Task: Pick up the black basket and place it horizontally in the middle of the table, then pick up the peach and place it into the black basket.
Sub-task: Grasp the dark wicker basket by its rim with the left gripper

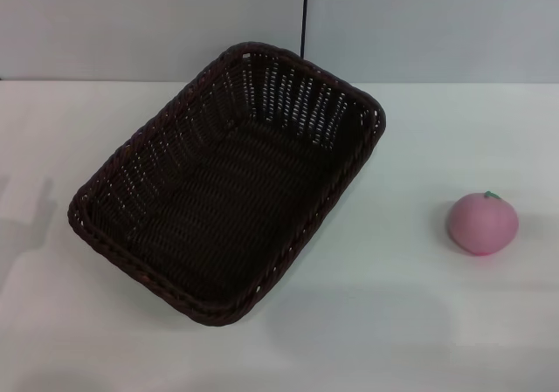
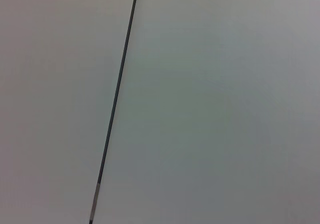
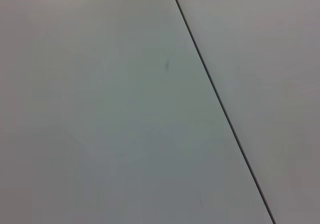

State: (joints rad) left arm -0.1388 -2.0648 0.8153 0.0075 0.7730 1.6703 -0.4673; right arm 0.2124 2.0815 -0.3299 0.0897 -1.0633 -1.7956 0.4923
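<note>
The black basket [image 1: 229,181] lies on the white table [image 1: 419,322] left of the middle, turned diagonally, with one corner toward the far wall and one toward the near left. It is empty. The peach [image 1: 482,223], pink with a small green stem, sits on the table to the right, well apart from the basket. Neither gripper shows in the head view. Both wrist views show only a plain grey wall with a thin dark seam [image 2: 116,102] [image 3: 220,102].
A grey wall [image 1: 419,25] with a dark vertical seam stands behind the table's far edge. Faint shadows fall on the table at the far left.
</note>
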